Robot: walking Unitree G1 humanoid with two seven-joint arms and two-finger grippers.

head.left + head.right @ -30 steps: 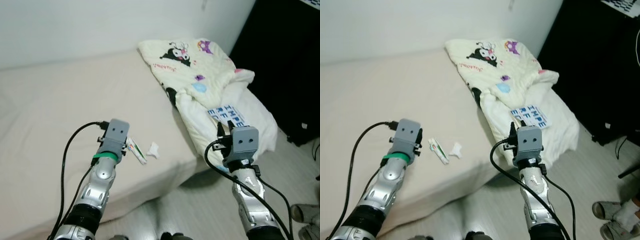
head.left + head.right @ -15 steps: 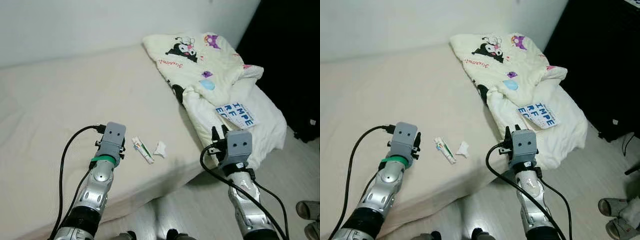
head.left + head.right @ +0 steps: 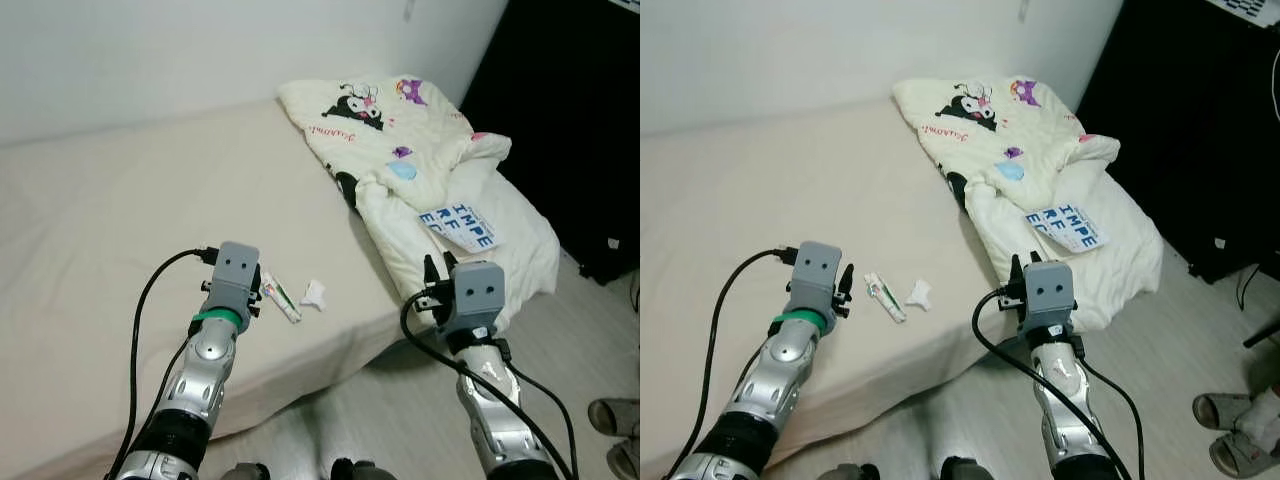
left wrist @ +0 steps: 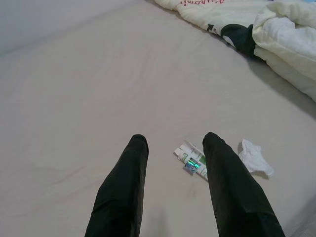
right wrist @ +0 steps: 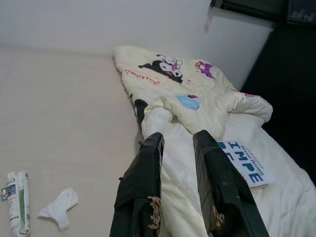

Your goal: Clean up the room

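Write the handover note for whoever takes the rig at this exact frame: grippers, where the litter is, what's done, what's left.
Left gripper: open, empty, hovering over the bed, just short of the wrapper.
Right gripper: open, empty, raised at the bed's edge, aimed at the blanket.
Litter: the wrapper and a crumpled tissue lie side by side near the bed's front edge. A book rests on the blanket.
Done: nothing picked up yet.
Left: probably grab the wrapper and tissue first, then deal with the book and blanket.

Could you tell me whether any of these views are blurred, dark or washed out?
Eye views: evenly lit and sharp; the dark cabinet loses detail in black. Left wrist view: clear, the wrapper and tissue legible past the left gripper. Right wrist view: bright, the quilt slightly washed out beyond the right gripper.
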